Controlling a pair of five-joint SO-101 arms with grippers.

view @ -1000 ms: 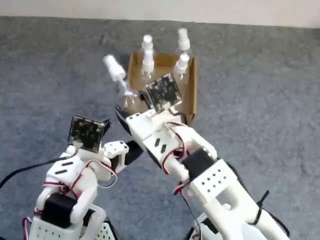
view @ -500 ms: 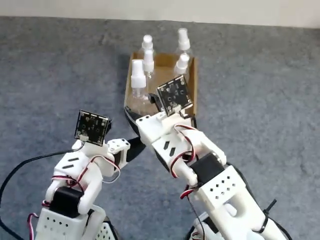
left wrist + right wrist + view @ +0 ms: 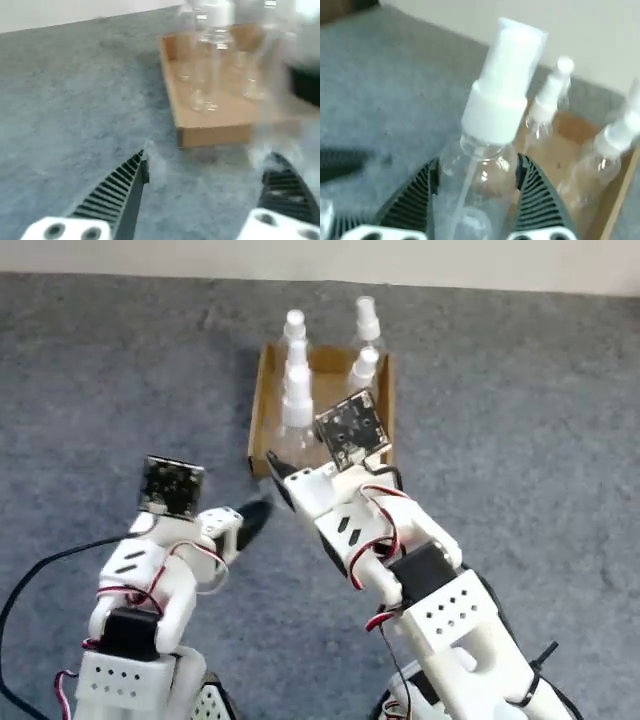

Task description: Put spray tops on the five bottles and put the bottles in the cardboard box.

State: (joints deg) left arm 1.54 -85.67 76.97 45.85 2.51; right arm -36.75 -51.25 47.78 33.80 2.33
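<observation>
My right gripper (image 3: 288,462) (image 3: 477,200) is shut on a clear bottle (image 3: 295,420) (image 3: 480,170) with a white spray top (image 3: 502,85). It holds the bottle upright at the near left corner of the cardboard box (image 3: 385,440) (image 3: 215,132). The bottle's base does not rest on the box floor yet. Several more capped bottles (image 3: 366,365) (image 3: 547,105) (image 3: 215,35) stand farther back in the box. My left gripper (image 3: 250,520) (image 3: 205,187) is open with nothing in it, low over the carpet just in front of the box's left corner.
Grey carpet (image 3: 520,440) covers the table all around the box. The right arm's body (image 3: 400,560) stretches from the near right edge towards the box, close beside the left arm (image 3: 150,580).
The right arm swung the bottle from a tilt left of the box to upright above its near left corner. The left gripper drew back and down, away from the bottle.
</observation>
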